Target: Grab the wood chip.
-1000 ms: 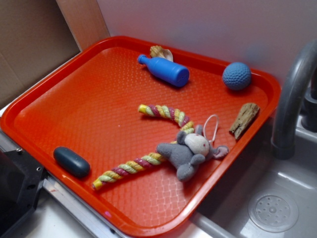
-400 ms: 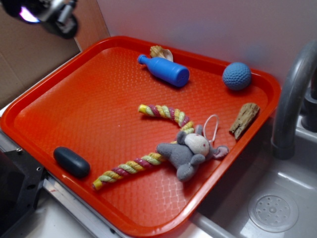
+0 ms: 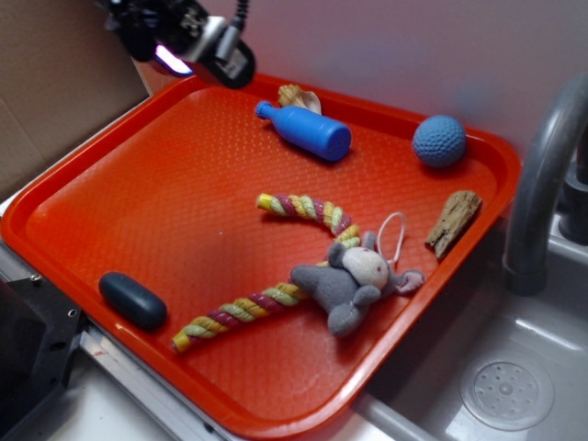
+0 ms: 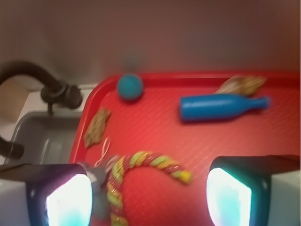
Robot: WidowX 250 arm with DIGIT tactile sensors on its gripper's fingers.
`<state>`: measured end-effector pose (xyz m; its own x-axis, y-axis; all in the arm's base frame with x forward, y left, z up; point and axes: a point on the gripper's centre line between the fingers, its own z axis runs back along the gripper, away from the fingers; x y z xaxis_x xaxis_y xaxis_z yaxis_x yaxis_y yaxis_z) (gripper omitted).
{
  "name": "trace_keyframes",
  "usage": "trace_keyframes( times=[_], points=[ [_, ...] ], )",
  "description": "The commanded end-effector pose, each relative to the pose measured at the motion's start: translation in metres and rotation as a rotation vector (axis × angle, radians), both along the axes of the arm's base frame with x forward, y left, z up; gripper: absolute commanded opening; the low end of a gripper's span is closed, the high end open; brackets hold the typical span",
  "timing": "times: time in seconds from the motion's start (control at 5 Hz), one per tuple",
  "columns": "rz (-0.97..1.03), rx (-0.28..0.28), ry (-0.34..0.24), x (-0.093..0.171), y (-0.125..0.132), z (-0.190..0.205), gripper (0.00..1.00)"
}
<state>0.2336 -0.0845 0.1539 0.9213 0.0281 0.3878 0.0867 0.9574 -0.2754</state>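
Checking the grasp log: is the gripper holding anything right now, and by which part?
Nothing is held. The gripper is open with only air between its fingers, and the wood chip lies untouched by the tray's edge.

Red tray (image 3: 110, 197) beside a grey sink (image 3: 514, 367) with curved faucet (image 3: 537, 184). On the tray: blue bottle (image 3: 308, 130) lying just in front of a seashell (image 3: 296, 95), blue ball (image 3: 438, 141), striped rope toy (image 3: 276, 266) touching a grey plush (image 3: 354, 280), dark oval pebble (image 3: 132, 299) near the front rim.

Rough wood chip (image 3: 453, 221) on glossy textured plastic tray (image 3: 138, 211).
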Motion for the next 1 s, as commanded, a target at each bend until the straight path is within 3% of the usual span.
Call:
trace_keyframes(
  times=[0.0,0.2,0.4,0.6,0.8],
  points=[
    [-0.001,-0.007,-0.035,0.003,-0.006,0.015,1.00],
    [-0.001,-0.007,-0.035,0.003,-0.006,0.015,1.00],
    [0.104,0.171,-0.104,0.023,-0.044,-0.015,1.00],
    [0.026,0.129,-0.090,0.021,-0.062,-0.025,1.00],
    [0.029,0.161,-0.064,0.031,-0.077,-0.044,1.00]
  ],
)
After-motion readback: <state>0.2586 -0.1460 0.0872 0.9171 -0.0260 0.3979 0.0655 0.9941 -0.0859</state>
